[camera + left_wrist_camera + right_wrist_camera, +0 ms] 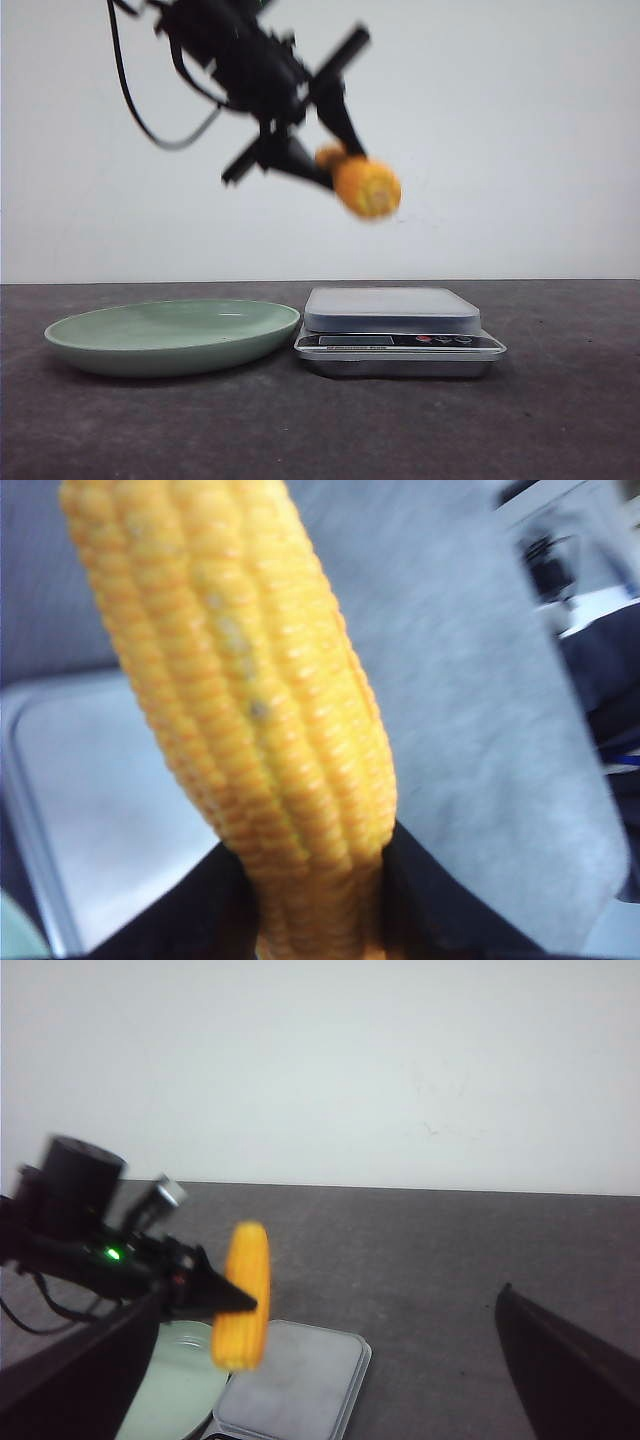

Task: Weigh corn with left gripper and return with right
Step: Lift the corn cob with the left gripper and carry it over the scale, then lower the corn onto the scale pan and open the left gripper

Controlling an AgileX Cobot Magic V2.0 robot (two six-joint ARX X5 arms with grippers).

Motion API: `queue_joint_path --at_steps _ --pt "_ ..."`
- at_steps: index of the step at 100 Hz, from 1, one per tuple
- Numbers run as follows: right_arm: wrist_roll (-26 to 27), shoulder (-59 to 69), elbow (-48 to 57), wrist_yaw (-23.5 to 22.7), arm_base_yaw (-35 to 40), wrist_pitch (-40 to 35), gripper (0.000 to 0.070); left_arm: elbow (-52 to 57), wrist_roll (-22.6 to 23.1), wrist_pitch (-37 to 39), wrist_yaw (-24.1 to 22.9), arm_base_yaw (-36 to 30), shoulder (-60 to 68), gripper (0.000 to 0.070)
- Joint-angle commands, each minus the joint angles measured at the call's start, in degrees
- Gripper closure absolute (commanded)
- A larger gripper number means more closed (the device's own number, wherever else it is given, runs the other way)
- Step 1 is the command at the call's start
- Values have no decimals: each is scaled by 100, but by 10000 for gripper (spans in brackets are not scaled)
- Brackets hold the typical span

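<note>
The corn is an orange-yellow cob held high in the air by my left gripper, which is shut on it. It hangs above the left part of the grey scale. In the left wrist view the corn fills the picture, with black fingers on both sides and the scale platform below. In the right wrist view the corn hangs over the scale. My right gripper is open and empty, its fingers spread wide apart.
A pale green plate lies empty on the dark table, left of the scale. The scale has a display and buttons on its front. A plain white wall stands behind the table.
</note>
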Motion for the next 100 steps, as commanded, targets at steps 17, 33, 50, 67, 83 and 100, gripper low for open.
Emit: queue_joint_path --at_steps 17,33,50,67,83,100 --pt "57 26 74 2 24 -85 40 160 -275 -22 302 -83 623 696" --pt "42 26 72 2 24 -98 40 160 -275 -26 229 -107 732 696" --pt "42 26 74 2 24 -109 40 160 -269 -232 63 -109 737 696" --pt "42 26 74 2 24 -109 40 160 -212 -616 -72 -109 737 628" --pt "44 26 74 0 24 -109 40 160 -210 -647 -109 -120 737 426" --pt "44 24 74 0 24 -116 40 160 -212 -654 -107 -131 737 301"
